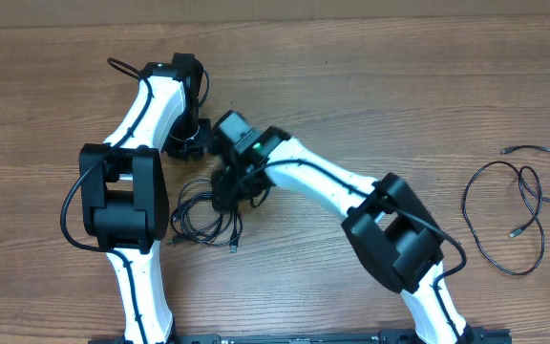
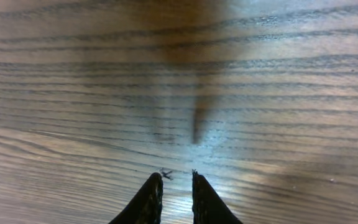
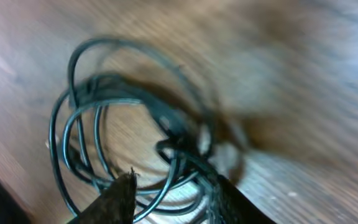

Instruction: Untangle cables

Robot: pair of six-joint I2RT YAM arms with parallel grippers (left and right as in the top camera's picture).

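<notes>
Right wrist | cables (image 3: 169, 127): tangled loops | right hand (image 3: 174, 180) half-open, empty | left hand (image 2: 176, 176) barely ajar, empty

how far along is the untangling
Done: one cable lies alone, off to the right. In hand: the right tool is open over the tangle, with strands between its fingers; the left tool holds nothing. Left: the tangle is a knot of overlapping loops, all to be separated.
</notes>
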